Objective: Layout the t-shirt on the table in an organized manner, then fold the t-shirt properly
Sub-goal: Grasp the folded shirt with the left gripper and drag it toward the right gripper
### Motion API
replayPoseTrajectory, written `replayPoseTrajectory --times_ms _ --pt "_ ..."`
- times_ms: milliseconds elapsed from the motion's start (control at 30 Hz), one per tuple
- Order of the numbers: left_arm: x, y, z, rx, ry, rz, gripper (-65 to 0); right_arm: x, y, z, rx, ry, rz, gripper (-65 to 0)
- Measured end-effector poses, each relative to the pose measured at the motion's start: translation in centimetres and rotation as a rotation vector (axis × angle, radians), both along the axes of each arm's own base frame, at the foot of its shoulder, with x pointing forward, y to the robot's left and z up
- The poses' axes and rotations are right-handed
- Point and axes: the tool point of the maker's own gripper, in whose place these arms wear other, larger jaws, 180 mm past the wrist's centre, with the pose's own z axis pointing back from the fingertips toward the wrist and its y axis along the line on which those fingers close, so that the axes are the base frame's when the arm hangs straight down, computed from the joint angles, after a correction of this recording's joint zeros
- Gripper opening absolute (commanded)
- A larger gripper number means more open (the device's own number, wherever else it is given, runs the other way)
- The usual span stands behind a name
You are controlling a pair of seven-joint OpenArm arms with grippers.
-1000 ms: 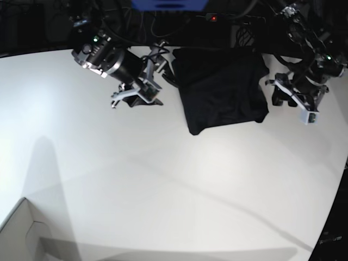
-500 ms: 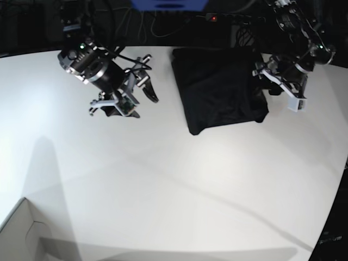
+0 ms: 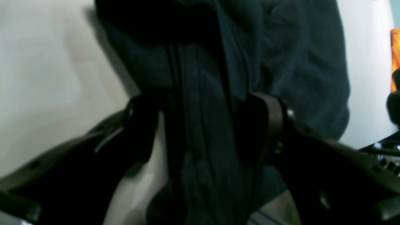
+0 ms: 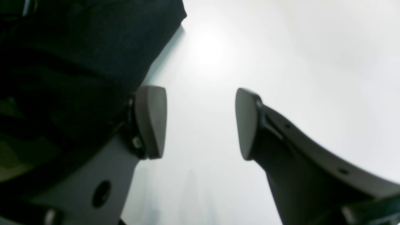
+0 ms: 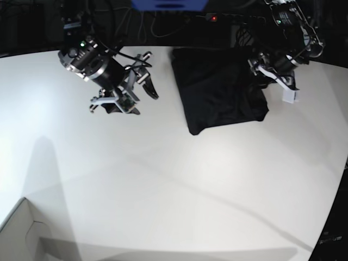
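The t-shirt [image 5: 223, 89] is lying bunched in a dark heap at the far side of the tabletop [image 5: 174, 179], close to its back edge, not yet spread out. The left end effector [image 5: 272, 76] is sitting at the heap's right edge with its jaws spread wide; in its wrist view a ridge of black fabric [image 3: 203, 131] is running between the two fingers [image 3: 272, 125], which seem not to be pinching it yet, though that view is dark and soft. The right end effector [image 5: 128, 95] is hanging open over bare tabletop, well apart from the shirt's left edge, holding nothing.

To do this step well, the left arm is probably best closing on a single layer near a hem or shoulder seam, not on the whole ridge, so the cloth opens rather than drags as a lump. The right arm needs to be coming across to a matching corner on the other side, so both can be pulling the shirt flat and toward the open middle.
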Motion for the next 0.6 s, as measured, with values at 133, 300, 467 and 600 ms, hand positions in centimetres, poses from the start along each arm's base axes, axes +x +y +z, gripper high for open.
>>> replayPoseTrajectory --times_ms 133,300,467,600 --pt "0.5 -0.2 -0.1 -0.029 -0.011 0.013 -22.4 -0.3 0.0 -0.2 0.001 0.008 0.000 -29.4" --pt "1.2 -0.9 -0.4 -0.071 -0.023 0.014 -22.6 -0.4 0.0 -0.3 0.000 0.012 0.000 -29.4" --pt "1.5 -3.0 -0.9 -0.115 -0.020 -0.054 -28.7 -0.4 0.0 -0.3 0.000 0.012 0.000 -29.5" --pt "1.5 -3.8 -1.8 -0.133 0.012 -0.071 -51.7 -0.8 0.0 -0.5 0.001 0.022 0.000 -29.5"
